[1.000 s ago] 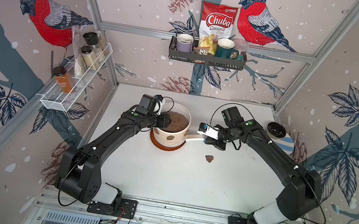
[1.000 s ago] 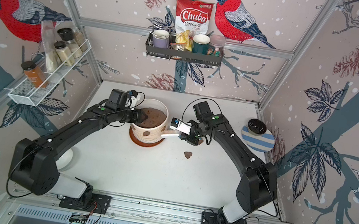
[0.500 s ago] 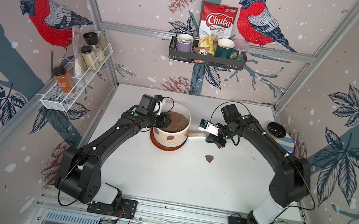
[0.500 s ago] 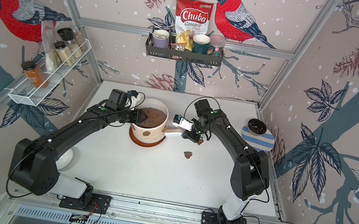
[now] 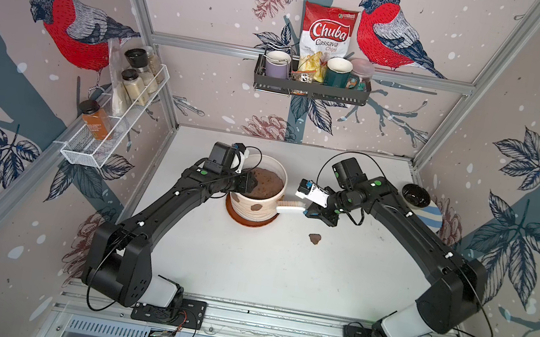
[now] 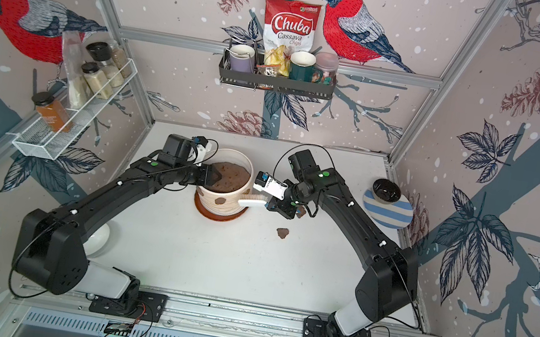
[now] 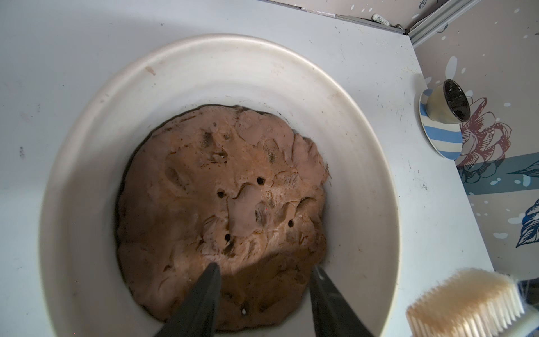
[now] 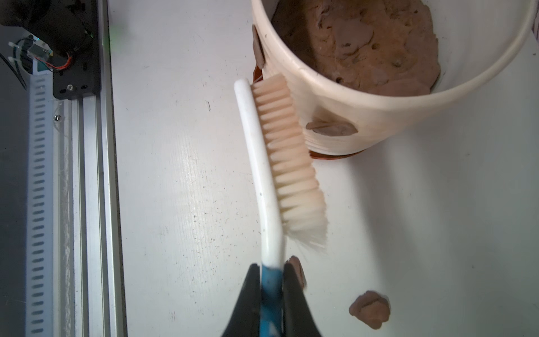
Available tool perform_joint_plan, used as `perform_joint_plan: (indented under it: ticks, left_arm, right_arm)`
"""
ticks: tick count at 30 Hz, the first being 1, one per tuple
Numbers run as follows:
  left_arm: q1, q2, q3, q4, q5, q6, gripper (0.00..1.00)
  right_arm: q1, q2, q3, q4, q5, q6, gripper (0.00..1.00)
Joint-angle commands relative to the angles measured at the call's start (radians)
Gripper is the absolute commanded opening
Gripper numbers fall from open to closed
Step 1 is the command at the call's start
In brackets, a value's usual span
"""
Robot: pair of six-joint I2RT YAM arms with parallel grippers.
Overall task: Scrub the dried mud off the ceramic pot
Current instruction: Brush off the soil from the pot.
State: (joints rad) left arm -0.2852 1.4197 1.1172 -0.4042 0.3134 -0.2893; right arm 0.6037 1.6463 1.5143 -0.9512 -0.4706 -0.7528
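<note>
The ceramic pot (image 5: 241,207), cream with ribbed sides and a white rim, stands upright on its brown saucer (image 5: 251,221), holding brown soil (image 7: 221,210). Flat patches of dried mud (image 8: 331,128) cling to its side. A loose lump (image 5: 314,238) lies near the pot.

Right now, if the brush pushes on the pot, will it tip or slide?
Likely heavy: the pot is packed with soil, so tipping seems unlikely. It could slide; its saucer sits on a smooth table. The left fingers inside may steady it.

The ceramic pot (image 5: 242,207) stands just ahead of the right hand (image 5: 308,211). Beside the hand the surface (image 5: 280,272) lies open, bar dried mud (image 5: 314,238).
</note>
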Motion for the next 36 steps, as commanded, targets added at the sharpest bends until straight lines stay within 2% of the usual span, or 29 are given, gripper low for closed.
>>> perform_joint_plan:
  ticks: [1,6,13,22,26,29,31,33,36]
  left_arm:
    - [-0.003,-0.007,-0.001,-0.018,0.001,0.002,0.51]
    - [-0.002,-0.01,-0.003,-0.022,-0.003,0.009,0.51]
    - [-0.003,-0.008,-0.005,-0.023,-0.002,0.009,0.51]
    - [-0.003,-0.014,-0.001,-0.019,0.007,0.007,0.51]
    - [-0.005,-0.031,0.007,-0.036,0.003,0.012,0.51]
    - [-0.004,-0.067,0.013,-0.072,-0.044,0.031,0.53]
    - [0.002,-0.095,0.014,-0.098,-0.087,0.032,0.55]
    - [0.013,-0.127,0.016,-0.123,-0.12,0.026,0.56]
    - [0.026,-0.165,0.008,-0.143,-0.161,0.01,0.61]
  right_arm:
    - [-0.003,0.043,0.03,-0.066,-0.021,0.076,0.0]
    - [-0.051,0.114,0.055,-0.028,0.002,0.184,0.0]
    - [-0.128,0.128,-0.008,0.048,-0.075,0.289,0.0]
    - [-0.133,-0.065,-0.218,0.102,-0.1,0.315,0.0]
    - [-0.116,-0.161,-0.262,0.065,-0.056,0.325,0.0]
    - [-0.049,-0.213,-0.246,-0.003,0.01,0.225,0.0]
    - [0.054,-0.222,-0.214,-0.023,0.101,0.155,0.0]
    - [0.167,-0.182,-0.15,-0.021,0.155,0.132,0.0]
    - [0.269,-0.085,-0.033,0.001,0.178,0.164,0.0]
